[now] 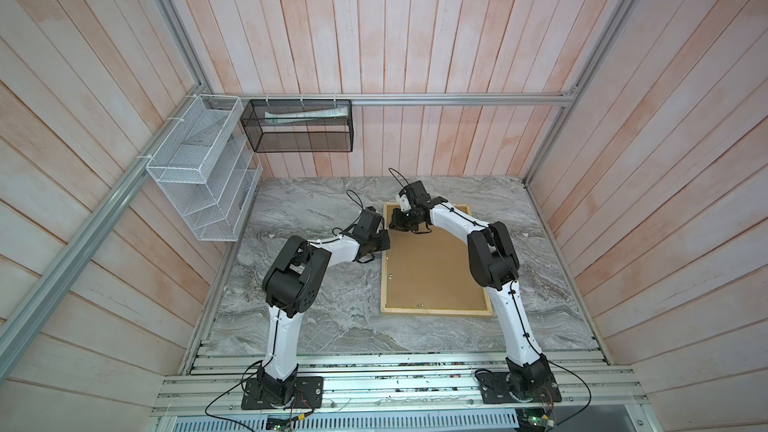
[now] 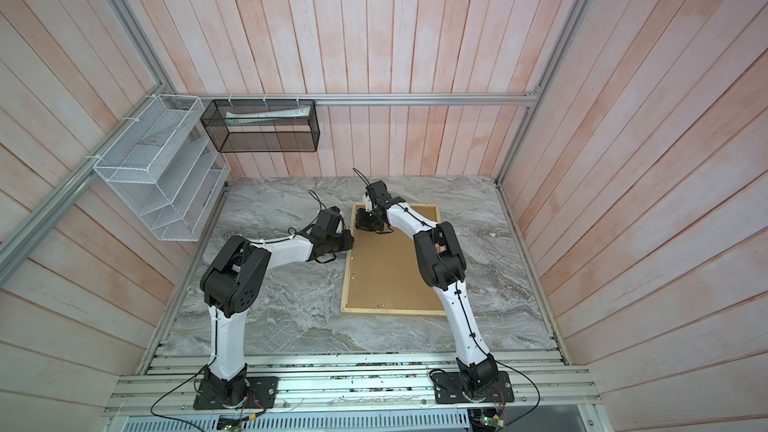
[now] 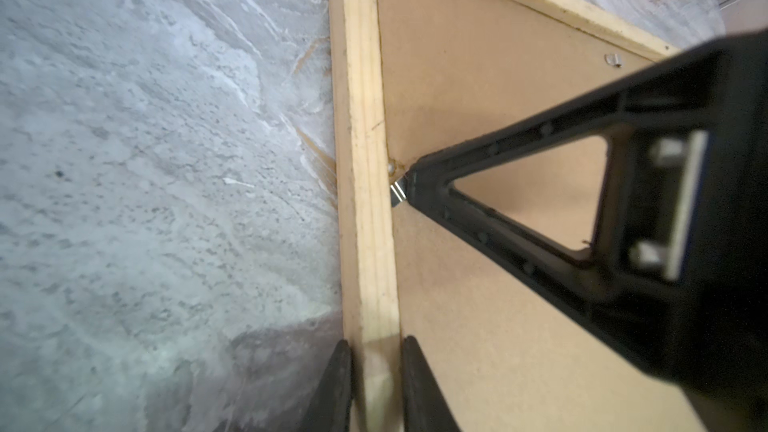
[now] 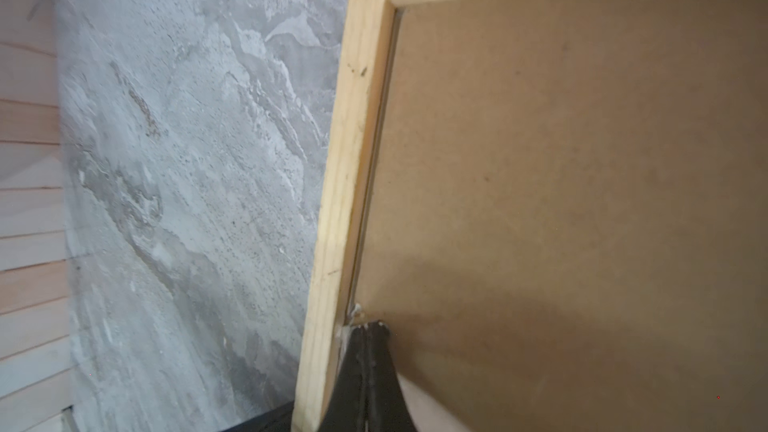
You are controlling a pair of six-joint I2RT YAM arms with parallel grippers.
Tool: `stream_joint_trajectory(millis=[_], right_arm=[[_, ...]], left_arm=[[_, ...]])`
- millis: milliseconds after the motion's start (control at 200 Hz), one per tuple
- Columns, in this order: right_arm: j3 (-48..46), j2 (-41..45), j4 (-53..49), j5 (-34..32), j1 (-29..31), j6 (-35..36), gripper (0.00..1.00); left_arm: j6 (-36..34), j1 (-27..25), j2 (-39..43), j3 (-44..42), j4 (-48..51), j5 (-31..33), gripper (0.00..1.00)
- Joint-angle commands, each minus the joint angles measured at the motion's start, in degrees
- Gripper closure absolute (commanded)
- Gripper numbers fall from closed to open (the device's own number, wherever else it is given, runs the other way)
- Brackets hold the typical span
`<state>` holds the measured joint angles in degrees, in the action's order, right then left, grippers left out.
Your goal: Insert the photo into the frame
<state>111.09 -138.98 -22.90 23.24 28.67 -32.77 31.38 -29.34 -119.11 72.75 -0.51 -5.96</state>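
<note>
- Marble table (image 1: 332, 284): under both your arms. Nothing on it but the frame.
- The frame (image 1: 436, 310): face down and flat. Both your grippers are on its left long rail, toward the far end.
- Backing board (image 1: 432, 268): brown, sits inside the frame and spreads out right of both grippers.
- The photo: not visible in any view. It's nowhere on the open table; whether it's under the board, can't tell.
- Left gripper (image 3: 376, 342): it straddles the pale rail, one finger outside, one on the board side, and looks clamped onto the wood. You're pinning the frame.
- Right gripper (image 4: 365, 328): jaws fully closed, tips down at the rail's inner edge, just beyond your left gripper along the same rail.
- Metal tab (image 3: 397, 195): small and silver, right at your right gripper's tips. Touching yes, pinched can't tell.
- Step, my read: tab work on the back. Could be freeing the board or locking it, can't tell which.
- Next, my read: keep the left clamp firm and turn this tab with a short push along the board, not down into it. Then go to the other tabs (image 1: 419, 304), one at the far short rail, others well nearer you.
</note>
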Motion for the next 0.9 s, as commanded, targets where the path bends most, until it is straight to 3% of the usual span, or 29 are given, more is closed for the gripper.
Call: stream_joint_trajectory(millis=[0, 290, 610, 895], right_arm=[[-6.5, -5.4, 7.6, 4.8, 3.7, -7.6, 0.95], [-9.0, -3.4, 8.6, 5.9, 2.3, -5.7, 0.95], [-11.0, -0.5, 2.4, -0.7, 4.0, 0.2, 0.94], [-7.9, -3.3, 6.9, -0.6, 3.8, -5.7, 0.94]], left_arm=[[1.0, -1.8, -0.2, -2.8, 0.1, -2.7, 0.78], [2.2, -0.1, 1.5, -5.0, 0.4, -0.6, 0.81], [1.6, 1.7, 2.4, -5.7, 0.7, -0.7, 0.81], [-0.5, 0.9, 1.8, -5.7, 0.1, -5.4, 0.81]])
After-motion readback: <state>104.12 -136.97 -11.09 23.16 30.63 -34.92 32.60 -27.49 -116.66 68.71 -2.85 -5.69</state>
